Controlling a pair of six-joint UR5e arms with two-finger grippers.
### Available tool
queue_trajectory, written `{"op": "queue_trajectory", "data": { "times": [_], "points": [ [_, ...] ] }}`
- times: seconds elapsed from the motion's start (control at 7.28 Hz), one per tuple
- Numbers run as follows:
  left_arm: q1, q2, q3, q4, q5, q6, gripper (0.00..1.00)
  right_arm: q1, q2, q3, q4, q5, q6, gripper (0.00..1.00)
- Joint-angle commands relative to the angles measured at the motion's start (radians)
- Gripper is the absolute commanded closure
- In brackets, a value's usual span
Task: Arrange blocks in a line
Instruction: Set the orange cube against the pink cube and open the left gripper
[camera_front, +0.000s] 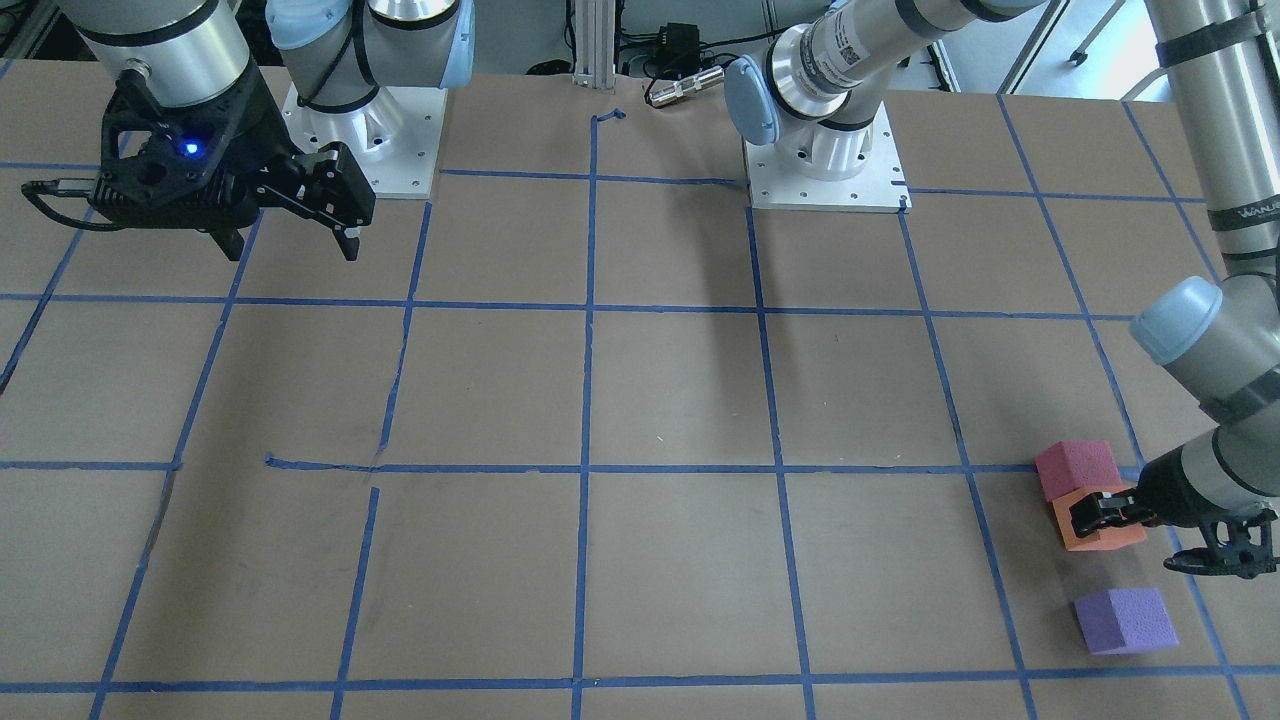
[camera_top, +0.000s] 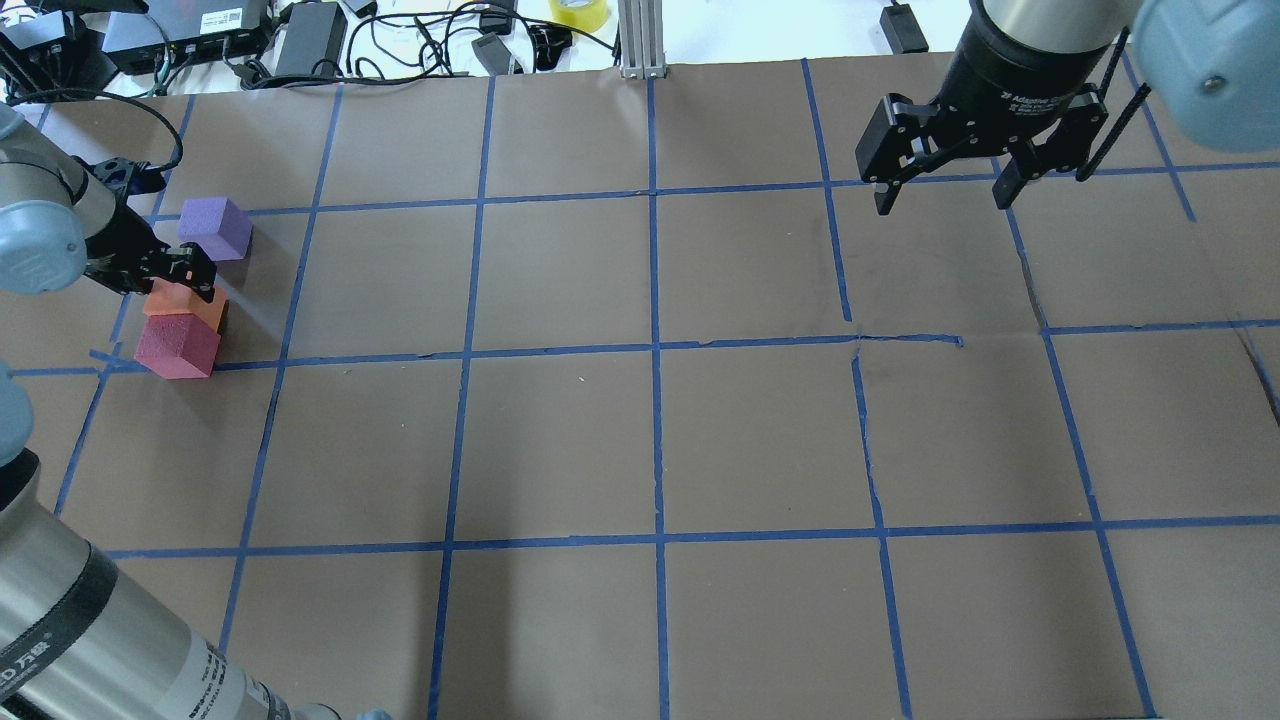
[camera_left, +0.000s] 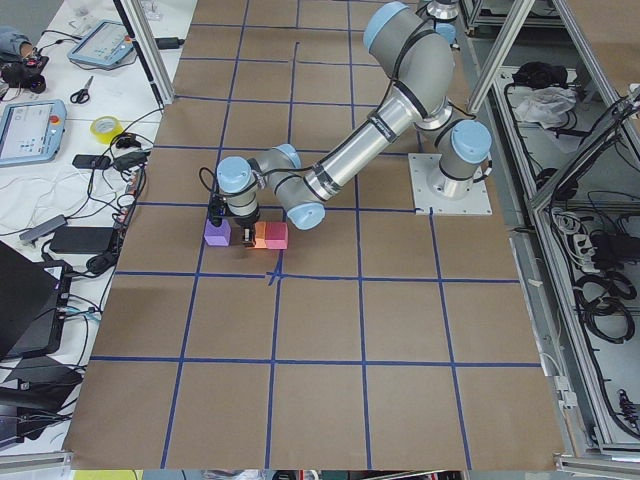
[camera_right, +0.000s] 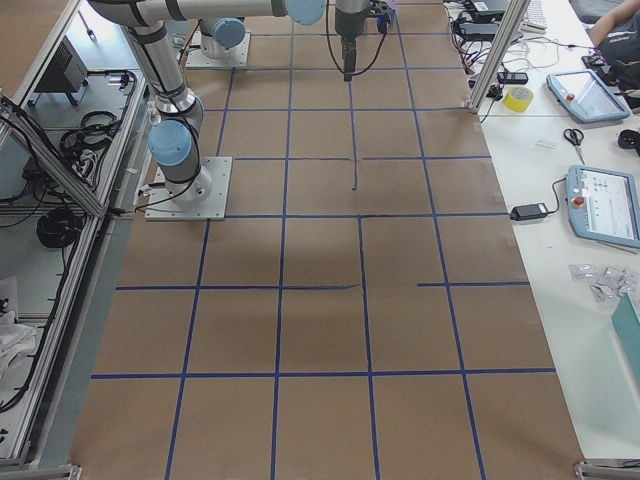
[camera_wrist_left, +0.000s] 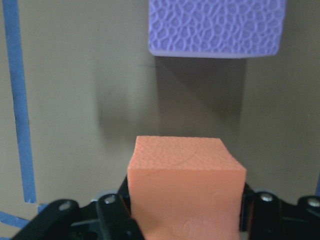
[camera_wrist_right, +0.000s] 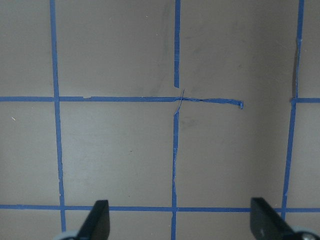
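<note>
Blocks sat grouped near the table's edge on the robot's left, on brown paper (camera_top: 560, 440) marked with a grid of blue tape (camera_top: 655, 430). The left gripper (camera_top: 188, 280) reached in low from that side, and its fingers (camera_front: 1098, 507) were closed narrowly on the orange block (camera_top: 190, 305); the left wrist view showed this block (camera_wrist_left: 186, 180) clamped between the two black fingers. The pinkish-red block (camera_top: 178, 347) lay just beside the orange one on the robot's side, seemingly touching it, with a tape line running by its lower edge. The purple block (camera_top: 215, 228) lay on the orange block's far side, apart from it by a small gap of bare paper, and stood roughly in a row with the other two. The right gripper (camera_top: 942, 200) hung above the paper well apart from the blocks, over the table's right half, its fingers (camera_wrist_right: 99, 220) spread wide with nothing between them.
</note>
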Motion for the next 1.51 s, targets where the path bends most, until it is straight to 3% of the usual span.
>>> {"op": "queue_trajectory", "data": {
  "times": [0.0,0.41,0.69,1.24,1.37],
  "points": [
    [0.0,-0.004,-0.006,0.0,0.0,0.006,0.53,0.0,0.001,0.0,-0.001,-0.001,0.0,0.0],
    [0.0,-0.004,-0.013,0.0,0.0,0.006,0.52,-0.003,0.0,0.0,-0.001,-0.001,0.0,0.0],
    [0.0,0.001,-0.021,-0.012,0.001,0.004,0.0,-0.003,0.0,0.0,-0.002,-0.001,0.0,0.0],
    [-0.021,0.053,-0.013,-0.047,0.014,0.0,0.0,0.0,0.0,0.0,-0.004,0.0,0.003,0.0],
    [-0.052,0.114,0.003,-0.196,0.017,-0.006,0.0,0.0,0.001,0.0,-0.004,0.0,0.0,0.0]
  ]
}}
